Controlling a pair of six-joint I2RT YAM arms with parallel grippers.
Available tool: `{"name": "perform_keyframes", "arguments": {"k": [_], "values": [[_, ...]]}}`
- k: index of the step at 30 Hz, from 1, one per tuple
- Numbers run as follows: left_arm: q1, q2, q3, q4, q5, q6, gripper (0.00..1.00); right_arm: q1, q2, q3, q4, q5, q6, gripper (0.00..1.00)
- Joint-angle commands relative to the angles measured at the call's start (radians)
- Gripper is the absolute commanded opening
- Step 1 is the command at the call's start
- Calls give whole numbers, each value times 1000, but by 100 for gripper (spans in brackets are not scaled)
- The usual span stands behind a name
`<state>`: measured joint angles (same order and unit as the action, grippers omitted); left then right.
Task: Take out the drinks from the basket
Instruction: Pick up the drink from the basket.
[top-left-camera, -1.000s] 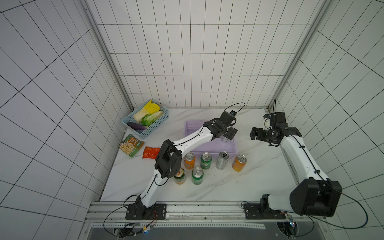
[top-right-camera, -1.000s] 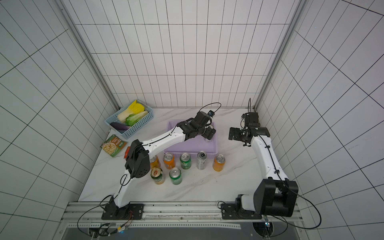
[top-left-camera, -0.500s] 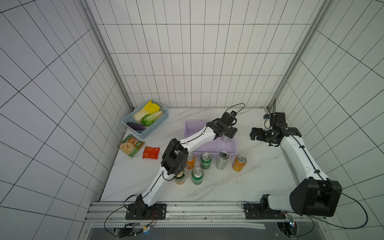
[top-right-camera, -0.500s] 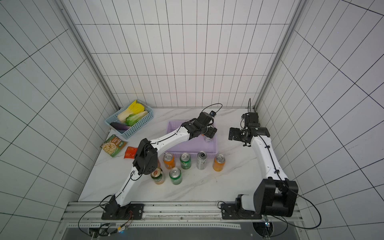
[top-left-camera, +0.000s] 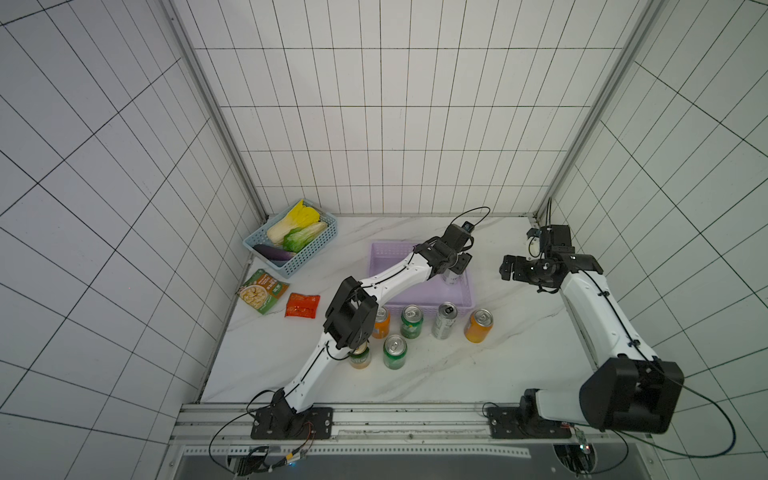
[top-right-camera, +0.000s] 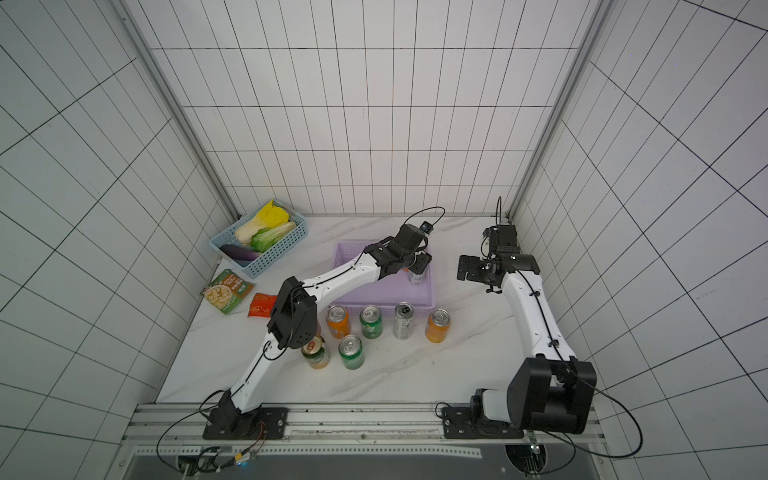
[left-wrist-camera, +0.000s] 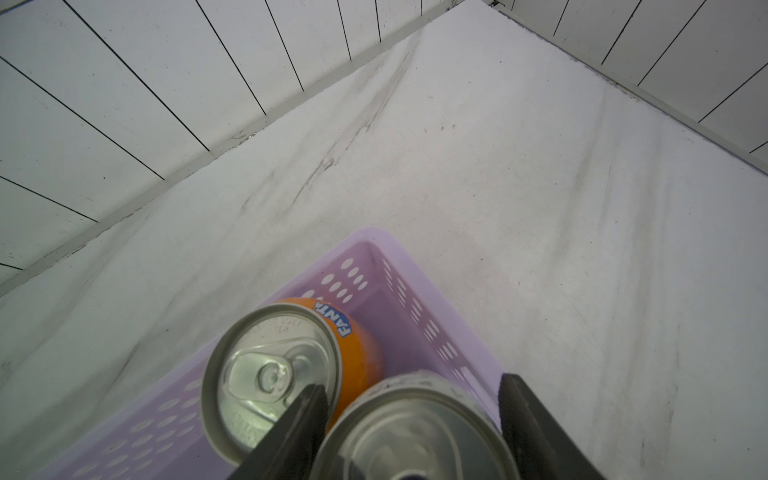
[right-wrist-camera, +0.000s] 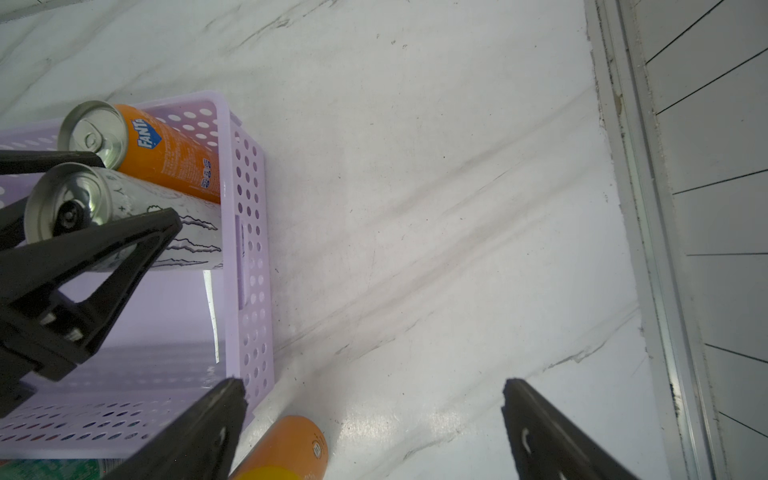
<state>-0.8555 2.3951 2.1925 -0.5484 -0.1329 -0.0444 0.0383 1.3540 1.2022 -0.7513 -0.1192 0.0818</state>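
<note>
Left wrist: left gripper (left-wrist-camera: 413, 383) fingers hug slim silver-white metal can (left-wrist-camera: 415, 436) in lilac perforated plastic basket (left-wrist-camera: 376, 236), poss. clamped; right gripper (right-wrist-camera: 372, 384) fingers wide apart.

White square-tiled walls with dark grout lines (top-left-camera: 395, 124) close the cell on three sides and meet at two slanted aluminium corner posts (top-left-camera: 215, 112). A white marble-look worktop with faint grey veins (top-left-camera: 457, 374) spans from wall to wall. A grey aluminium mounting rail (top-left-camera: 415, 419) runs along its near edge, with a perforated metal strip (top-left-camera: 374, 451) below. The light is even and soft. The right wrist view shows a pale sheen on the worktop.
</note>
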Motion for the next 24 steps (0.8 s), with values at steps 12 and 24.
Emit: {"name": "perform_keyframes", "arguments": {"k": [12, 24], "values": [[-3, -96, -19, 12, 11, 8, 48, -15, -9, -32, 6, -2, 3, 99], [-11, -215, -100, 29, -8, 33, 46, -15, -9, -30, 6, -2, 2, 99]]}}
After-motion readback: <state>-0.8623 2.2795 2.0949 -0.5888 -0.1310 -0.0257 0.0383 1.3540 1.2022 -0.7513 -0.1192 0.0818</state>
